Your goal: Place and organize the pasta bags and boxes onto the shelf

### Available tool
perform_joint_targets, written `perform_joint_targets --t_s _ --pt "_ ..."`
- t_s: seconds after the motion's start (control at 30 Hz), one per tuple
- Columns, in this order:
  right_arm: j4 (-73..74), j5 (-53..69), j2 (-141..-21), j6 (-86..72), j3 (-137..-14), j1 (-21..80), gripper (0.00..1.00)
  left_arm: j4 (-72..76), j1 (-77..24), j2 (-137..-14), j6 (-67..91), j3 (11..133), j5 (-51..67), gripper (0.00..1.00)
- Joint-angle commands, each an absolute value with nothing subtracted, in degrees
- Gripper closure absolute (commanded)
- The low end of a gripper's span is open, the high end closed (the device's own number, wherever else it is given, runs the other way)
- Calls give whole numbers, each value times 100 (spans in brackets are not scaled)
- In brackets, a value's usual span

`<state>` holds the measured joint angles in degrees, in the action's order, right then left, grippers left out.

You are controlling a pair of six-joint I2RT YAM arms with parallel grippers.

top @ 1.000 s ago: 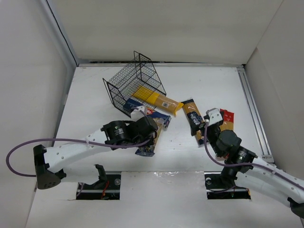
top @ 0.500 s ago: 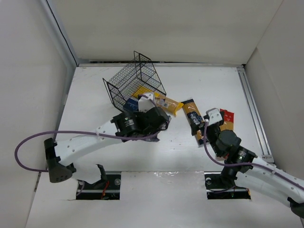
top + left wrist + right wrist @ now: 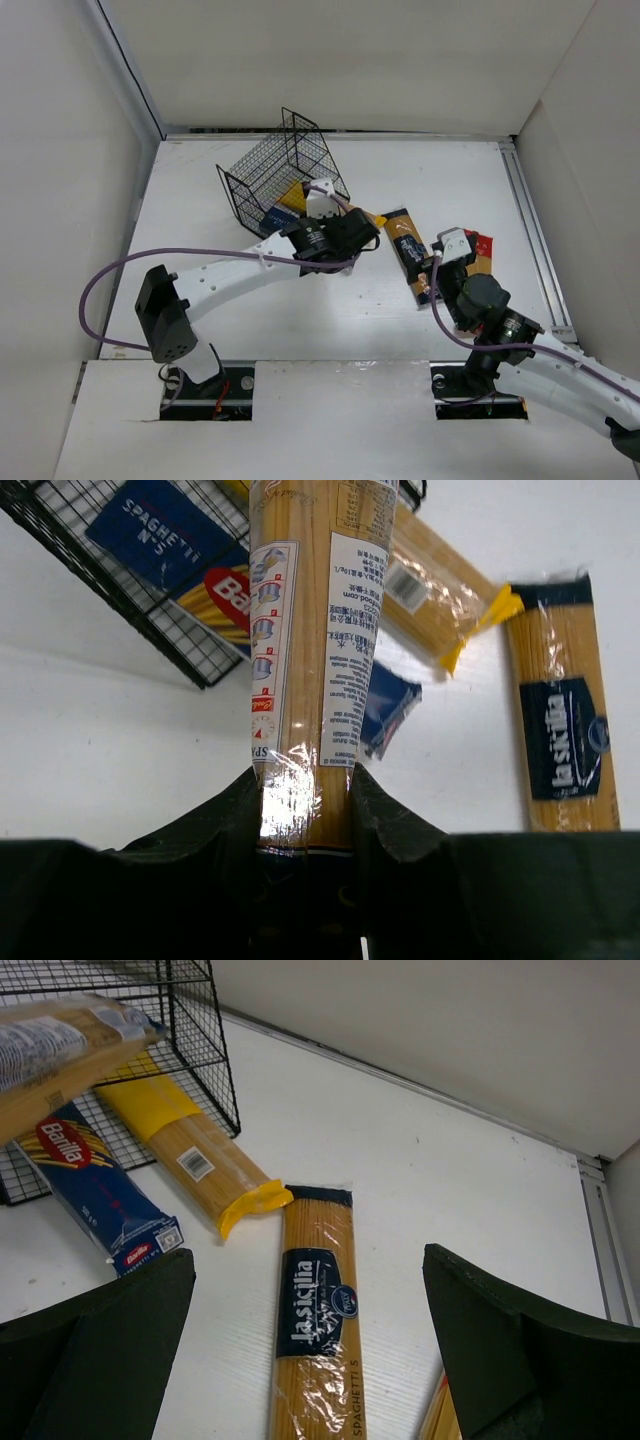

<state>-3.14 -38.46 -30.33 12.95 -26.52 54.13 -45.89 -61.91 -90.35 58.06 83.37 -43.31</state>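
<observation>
A: What do the left fingers (image 3: 365, 805) hold?

B: They are squeezed tight on one end of a long spaghetti pack (image 3: 310, 630). The pack is up off the bench (image 3: 200, 290). Its other end points at the open front of the shelf (image 3: 285, 170).

A: And the right fingers (image 3: 441, 262)?

B: They are spread wide and hold nothing. They hang over the brown pack (image 3: 320, 1350) with the dark label. It lies flat on the bench, apart from the shelf.

A: What is at the shelf?

B: A dark-blue box (image 3: 100, 1200) and a yellow bag (image 3: 195, 1165). Each has one end inside the shelf and the other end sticking out. The red-and-yellow bag (image 3: 478, 250) is far from the shelf, by the right fingers.
</observation>
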Motion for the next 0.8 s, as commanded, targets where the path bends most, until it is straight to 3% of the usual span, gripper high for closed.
perform_joint_targets --t_s 0.0,0.33,0.53,0.77 --pt "-352 -3964 -2979 1397 -2733 5379 0 -3955 -6064 -8709 6178 8385 -5422 100" --pt "-352 -4017 -2979 1397 -2733 5379 0 -4631 -5652 -9553 6828 8728 -5484 100" --pt "-352 -4017 -2979 1397 -2733 5379 0 -5386 -5599 -9694 8101 8780 -5545 100" --pt "-352 -4078 -3155 1397 -2733 5379 0 -6002 -4791 -9852 9174 8447 -5326 100"
